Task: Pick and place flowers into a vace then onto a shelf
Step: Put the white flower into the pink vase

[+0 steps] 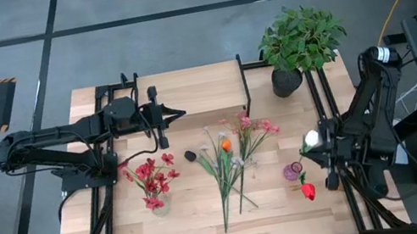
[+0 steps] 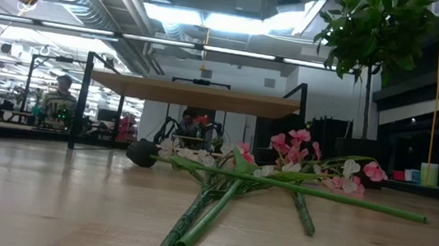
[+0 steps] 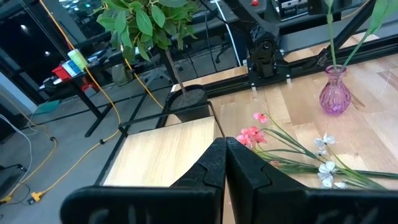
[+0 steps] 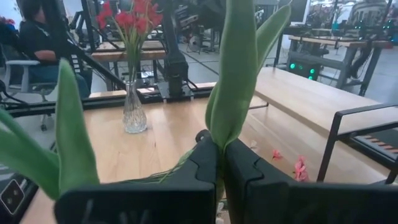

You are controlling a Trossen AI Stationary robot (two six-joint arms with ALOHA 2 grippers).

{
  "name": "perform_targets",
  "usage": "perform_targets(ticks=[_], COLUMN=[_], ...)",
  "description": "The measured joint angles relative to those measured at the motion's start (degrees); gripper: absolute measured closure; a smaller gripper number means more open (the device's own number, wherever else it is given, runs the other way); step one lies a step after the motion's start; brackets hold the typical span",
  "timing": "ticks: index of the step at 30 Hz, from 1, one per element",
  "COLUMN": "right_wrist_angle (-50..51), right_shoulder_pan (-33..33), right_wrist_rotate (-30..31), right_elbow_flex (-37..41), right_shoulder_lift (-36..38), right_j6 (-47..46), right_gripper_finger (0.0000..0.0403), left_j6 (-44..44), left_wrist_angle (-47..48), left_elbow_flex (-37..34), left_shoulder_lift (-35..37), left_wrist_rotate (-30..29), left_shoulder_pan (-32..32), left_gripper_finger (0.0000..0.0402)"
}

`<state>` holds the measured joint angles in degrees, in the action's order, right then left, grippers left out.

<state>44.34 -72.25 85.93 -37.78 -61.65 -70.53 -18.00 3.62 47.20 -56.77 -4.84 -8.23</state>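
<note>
A small purple glass vase (image 1: 292, 173) stands on the table's right part. Green stems (image 3: 331, 43) rise from its mouth (image 3: 334, 68). Just above it my right gripper (image 1: 316, 156) is shut on leafy flower stems, with a white bloom (image 1: 312, 140) and a red bloom (image 1: 309, 192) beside it. Loose flowers (image 1: 229, 161) lie flat on the middle of the table. The shelf (image 1: 195, 89) stands at the far middle. My left gripper (image 1: 178, 114) hovers shut over the shelf's left end, holding nothing. My right gripper pinches the green leaves and stem (image 4: 222, 140) between its two fingers. The fingers lie level and come from the table's right side, across the stems. Long leaves (image 4: 239, 68) stand up past the fingertips. The stems run down to the purple vase (image 3: 334, 93).
A clear vase with red flowers (image 1: 156, 195) stands at the table's left middle. A bushy plant in a black pot (image 1: 299, 45) sits at the far right corner by the shelf. A dark bloom (image 1: 190, 155) lies near the loose flowers. Black frame rails (image 1: 327, 105) run along both sides.
</note>
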Motion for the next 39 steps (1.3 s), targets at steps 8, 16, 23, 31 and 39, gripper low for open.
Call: perform_targets(ticks=[8, 16, 23, 31, 39], right_wrist_angle=[-0.8, -1.3, -1.3, -3.4, -3.9], right_shoulder_pan=[0.0, 0.0, 0.0, 0.0, 0.0], right_wrist_rotate=[0.4, 1.4, 1.4, 0.6, -2.3], right_elbow_flex=[0.0, 0.0, 0.0, 0.0, 0.0], right_shoulder_lift=[-4.5, -8.5, -11.5, -14.4, -15.3], right_j6=[-1.5, -3.9, -4.0, -4.1, -4.1], right_gripper_finger=[0.0398, 0.0398, 0.0398, 0.0376, 0.0361], left_j6=[0.3, 0.3, 0.3, 0.3, 0.3], left_wrist_angle=[0.0, 0.0, 0.0, 0.0, 0.0], left_elbow_flex=[0.0, 0.0, 0.0, 0.0, 0.0], left_shoulder_lift=[0.0, 0.0, 0.0, 0.0, 0.0], left_wrist_rotate=[0.0, 0.0, 0.0, 0.0, 0.0], left_shoulder_pan=[0.0, 0.0, 0.0, 0.0, 0.0], left_gripper_finger=[0.0396, 0.0396, 0.0396, 0.0396, 0.0396])
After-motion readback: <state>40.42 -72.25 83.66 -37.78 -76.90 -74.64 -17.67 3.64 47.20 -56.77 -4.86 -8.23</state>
